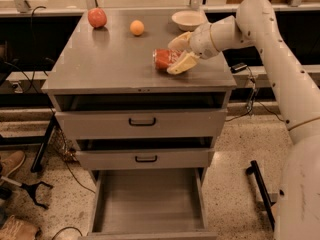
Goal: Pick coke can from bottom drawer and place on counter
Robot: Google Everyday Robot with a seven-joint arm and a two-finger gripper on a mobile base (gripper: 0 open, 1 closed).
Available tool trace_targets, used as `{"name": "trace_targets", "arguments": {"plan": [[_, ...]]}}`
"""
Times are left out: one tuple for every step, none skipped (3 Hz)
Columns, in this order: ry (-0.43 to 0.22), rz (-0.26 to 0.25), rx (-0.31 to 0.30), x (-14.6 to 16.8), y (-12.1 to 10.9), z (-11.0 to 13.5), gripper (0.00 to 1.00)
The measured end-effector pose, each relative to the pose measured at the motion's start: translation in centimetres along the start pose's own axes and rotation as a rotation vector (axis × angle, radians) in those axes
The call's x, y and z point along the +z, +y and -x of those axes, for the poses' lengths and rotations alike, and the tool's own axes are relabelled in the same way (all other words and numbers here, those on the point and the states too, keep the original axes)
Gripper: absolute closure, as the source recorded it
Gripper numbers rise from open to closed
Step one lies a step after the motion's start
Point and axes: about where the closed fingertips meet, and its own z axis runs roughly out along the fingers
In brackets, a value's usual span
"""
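The coke can (163, 59) is red and lies on its side between my gripper's two pale fingers (183, 63), low over the right part of the counter (110, 64); I cannot tell whether it touches the surface. My gripper (176, 53) reaches in from the right and is open around the can. The bottom drawer (150, 201) is pulled fully out below, and its grey floor holds nothing.
A red apple (97, 17) and a small orange fruit (137, 27) sit at the back of the counter, with a white bowl (187, 19) at the back right. The two upper drawers stand slightly open. Shoes and cables lie on the floor at left.
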Motion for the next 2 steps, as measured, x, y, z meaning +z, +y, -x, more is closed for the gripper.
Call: {"name": "trace_targets", "arguments": {"plan": [[-0.002,0.010,0.005,0.15,0.00,-0.17,0.00],[-0.002,0.010,0.005,0.14,0.01,-0.16,0.00]]}}
